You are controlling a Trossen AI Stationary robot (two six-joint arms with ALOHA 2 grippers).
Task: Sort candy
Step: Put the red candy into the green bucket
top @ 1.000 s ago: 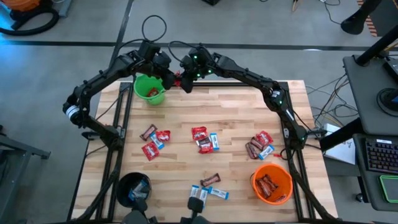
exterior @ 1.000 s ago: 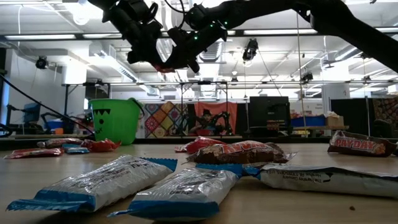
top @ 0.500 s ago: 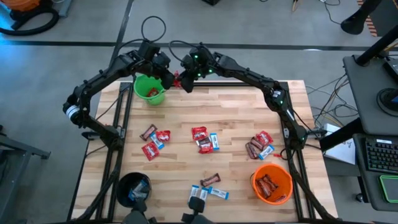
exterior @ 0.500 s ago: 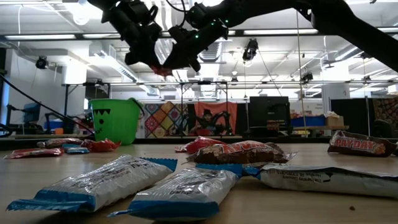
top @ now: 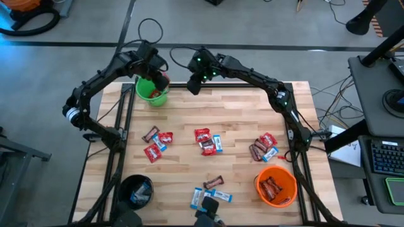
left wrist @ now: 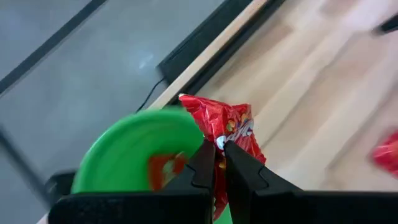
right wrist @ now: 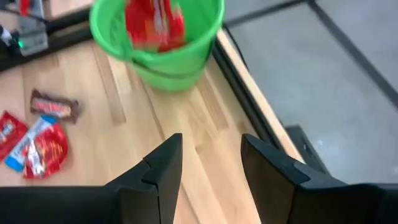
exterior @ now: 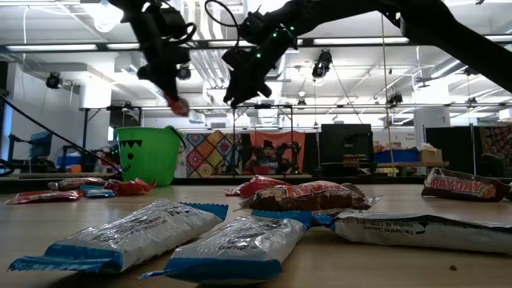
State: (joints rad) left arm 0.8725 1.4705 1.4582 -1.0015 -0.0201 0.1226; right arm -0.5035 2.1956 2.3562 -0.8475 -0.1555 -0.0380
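While the left hand (top: 161, 81) pinches 1 red packet (left wrist: 225, 127) over the green bucket (top: 150, 90) at the worktop's far-left corner, most candy (top: 208, 141) lies unsorted mid-worktop. Just beside it, the right hand (top: 194, 86) hangs part open and empty near the far edge, with bare worktop (top: 240, 113) below. The orange bucket (top: 276, 186) holds brown bars.

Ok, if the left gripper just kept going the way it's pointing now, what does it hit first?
Most likely the green bucket: the left gripper, shut on a red packet, points down at its rim. Depth is unclear, so it might meet the table beside it.
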